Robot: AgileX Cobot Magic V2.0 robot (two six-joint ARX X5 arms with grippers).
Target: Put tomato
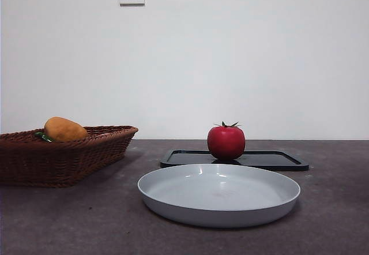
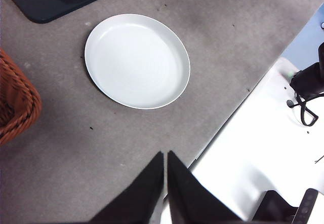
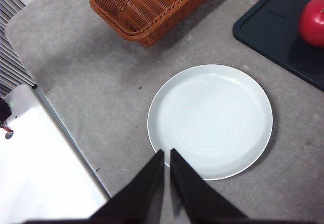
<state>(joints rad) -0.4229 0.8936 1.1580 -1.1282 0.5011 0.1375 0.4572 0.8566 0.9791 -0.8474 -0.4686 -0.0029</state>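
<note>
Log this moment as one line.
tomato: upright on black tray | grey plate: bare | left claw: shut, waiting | right claw: shut, above plate edge

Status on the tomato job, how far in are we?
Nothing done yet: the tomato sits on the black tray, and the grey plate holds nothing. Nothing in hand: left gripper and right gripper are shut, high above the table. Left: grasp, move, release.

above tomato (image 1: 226,142): open | left: basket (image 1: 63,154) | front: plate (image 1: 219,194)
</note>
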